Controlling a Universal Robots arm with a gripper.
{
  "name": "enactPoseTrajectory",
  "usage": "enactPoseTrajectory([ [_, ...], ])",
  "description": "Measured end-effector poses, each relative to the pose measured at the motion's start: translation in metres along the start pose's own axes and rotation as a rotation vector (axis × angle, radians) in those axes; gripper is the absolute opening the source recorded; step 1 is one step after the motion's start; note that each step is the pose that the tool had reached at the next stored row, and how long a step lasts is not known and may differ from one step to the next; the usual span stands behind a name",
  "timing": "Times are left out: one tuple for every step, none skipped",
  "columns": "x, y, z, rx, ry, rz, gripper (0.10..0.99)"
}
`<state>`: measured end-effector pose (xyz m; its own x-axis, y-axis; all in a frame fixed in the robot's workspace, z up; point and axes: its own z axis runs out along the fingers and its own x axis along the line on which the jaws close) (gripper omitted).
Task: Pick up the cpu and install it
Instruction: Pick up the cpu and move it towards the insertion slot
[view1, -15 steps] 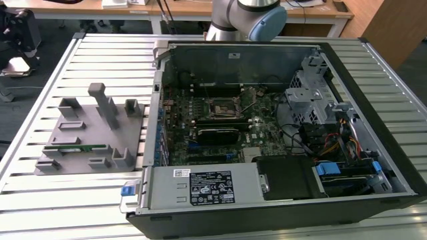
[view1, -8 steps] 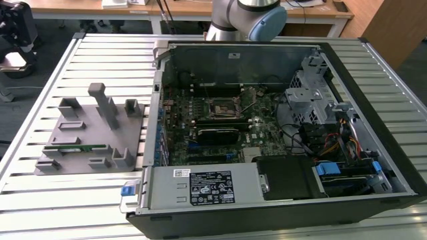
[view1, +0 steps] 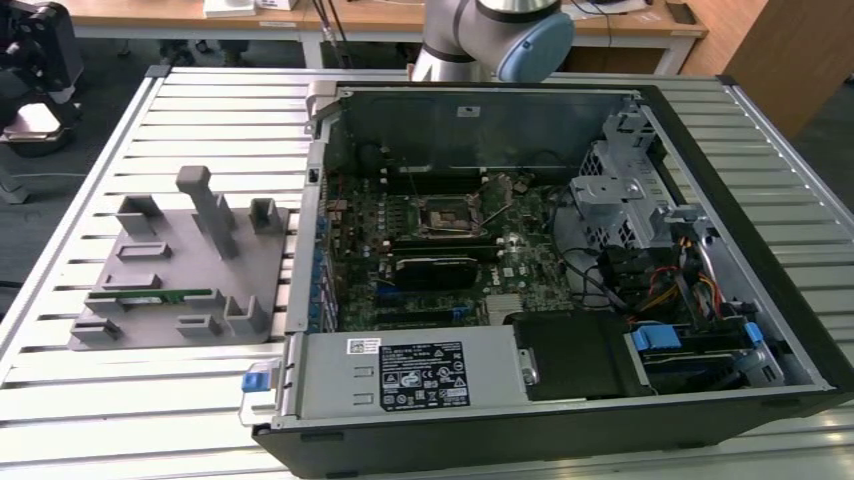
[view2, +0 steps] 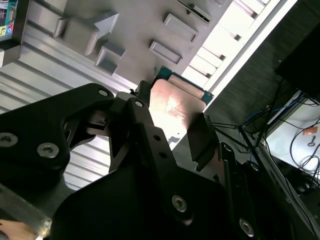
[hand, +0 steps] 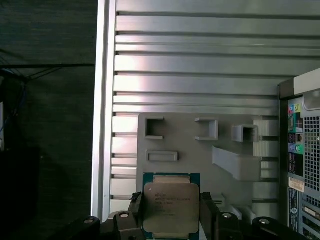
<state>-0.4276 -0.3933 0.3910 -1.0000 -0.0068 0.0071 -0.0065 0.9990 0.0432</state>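
— What is the gripper (hand: 171, 212) doing?
— Its fingers (hand: 206, 212) are pinching the cpu (hand: 169, 200) by two opposite edges (its silvery top is facing the first wrist view's camera).
— And where is it hanging?
— Over the grey fixture plate (hand: 200, 150), which is lying near the slatted table's (view1: 80, 400) edge at the exterior view's left, beside the open computer case (view1: 534, 445).

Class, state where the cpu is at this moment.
In both wrist views the cpu is clamped in the gripper, with the grey fixture tray behind it; that tray lies beside the computer case.
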Motion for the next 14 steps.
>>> enactPoseTrajectory([
  [-0.002, 0.0, 0.0, 0.0, -0.0001, 0.0, 0.541],
  [-0.0036, 0.0001, -0.0001, 0.0, 0.0, 0.0, 0.541],
  [-0.0051, 0.0001, 0.0, 0.0, -0.0001, 0.0, 0.541],
  [-0.0065, 0.0, 0.0, 0.0, 0.0, 0.0, 0.541],
  [-0.0078, 0.0, 0.0, 0.0, 0.0, 0.0, 0.541],
  [-0.0089, 0.0, 0.0001, 0.0, 0.0, 0.0, 0.541],
  [-0.01, 0.0, 0.0002, 0.0, 0.0, 0.0, 0.541],
  [-0.0111, 0.0, 0.0002, 0.0, 0.0, 0.0, 0.541],
  [-0.0122, 0.0, 0.0003, 0.0, 0.0, 0.0, 0.541],
  [-0.0135, 0.0, 0.0004, 0.0, 0.0, 0.0, 0.541],
  [-0.0148, 0.0, 0.0005, 0.0, -0.0001, 0.0, 0.541],
  [-0.016, -0.0001, 0.0006, 0.0, -0.0001, 0.0, 0.541],
  [-0.017, -0.0001, 0.0007, 0.0, 0.0, 0.0, 0.541],
  [-0.0181, -0.0001, 0.0009, 0.0, -0.0001, 0.0, 0.541],
])
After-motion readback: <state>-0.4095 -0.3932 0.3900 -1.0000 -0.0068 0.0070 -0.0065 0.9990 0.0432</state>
